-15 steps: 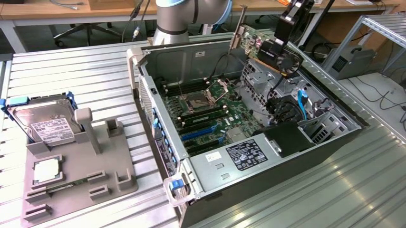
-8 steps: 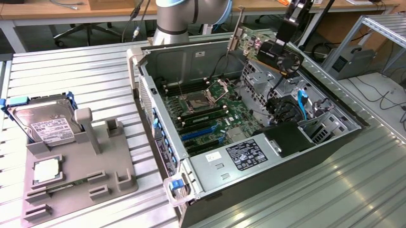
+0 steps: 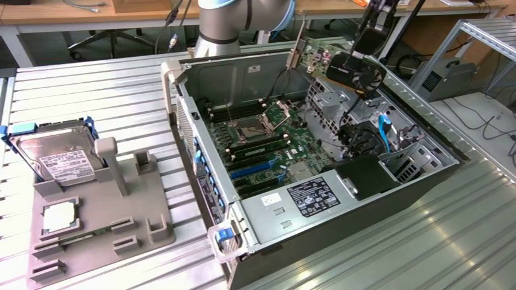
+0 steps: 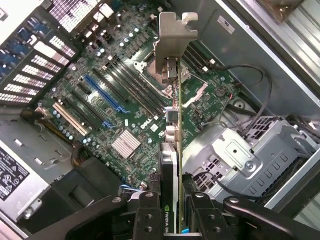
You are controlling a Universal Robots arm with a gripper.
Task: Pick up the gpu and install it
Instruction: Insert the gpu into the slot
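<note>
Above the open case [image 3: 364, 240] — end effector [image 4: 174, 215] clamped on the gpu [image 4: 169, 155], card edge-on, silver bracket [image 4: 172, 47] pointing toward the motherboard [image 4: 115, 100].

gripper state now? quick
Gripper: closed, holding the gpu above the open computer case.
</note>
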